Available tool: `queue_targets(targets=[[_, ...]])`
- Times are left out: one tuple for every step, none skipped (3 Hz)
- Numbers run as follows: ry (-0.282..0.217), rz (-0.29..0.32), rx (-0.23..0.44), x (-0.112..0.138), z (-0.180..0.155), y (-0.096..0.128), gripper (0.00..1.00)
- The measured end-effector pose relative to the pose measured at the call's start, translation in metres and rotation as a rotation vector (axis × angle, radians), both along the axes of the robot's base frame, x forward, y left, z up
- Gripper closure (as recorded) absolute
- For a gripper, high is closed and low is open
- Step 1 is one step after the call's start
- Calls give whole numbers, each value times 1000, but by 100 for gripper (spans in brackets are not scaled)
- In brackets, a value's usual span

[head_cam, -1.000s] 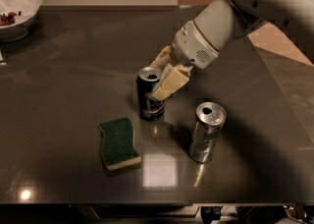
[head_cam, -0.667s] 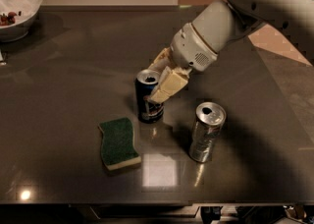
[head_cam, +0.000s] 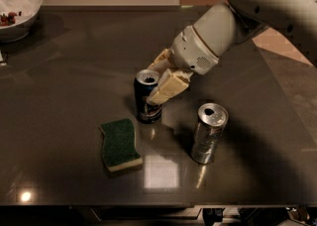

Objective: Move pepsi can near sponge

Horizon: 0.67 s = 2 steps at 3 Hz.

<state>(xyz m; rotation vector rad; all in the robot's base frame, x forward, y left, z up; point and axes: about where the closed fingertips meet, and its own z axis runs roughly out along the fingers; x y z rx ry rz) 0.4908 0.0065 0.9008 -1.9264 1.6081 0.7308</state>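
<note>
The pepsi can (head_cam: 146,102), dark navy with a silver top, stands upright on the dark table (head_cam: 74,66) near its middle. My gripper (head_cam: 151,85) comes in from the upper right. Its pale fingers (head_cam: 167,87) sit on either side of the can's upper part and are opening. The sponge (head_cam: 119,143), with a green top over a yellow base, lies flat just to the front left of the can, a small gap apart.
A taller shiny silver can (head_cam: 209,133) stands upright to the right of the pepsi can. A white bowl (head_cam: 15,9) with some food sits at the far left corner. The table's front edge runs just below the sponge.
The gripper and the pepsi can have shifted slightly to the left, towards the sponge. The sponge and the silver can have not moved.
</note>
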Motion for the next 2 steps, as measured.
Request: queue_targets(targets=[[0,2,-1,0,0,1,0],[0,2,-1,0,0,1,0]])
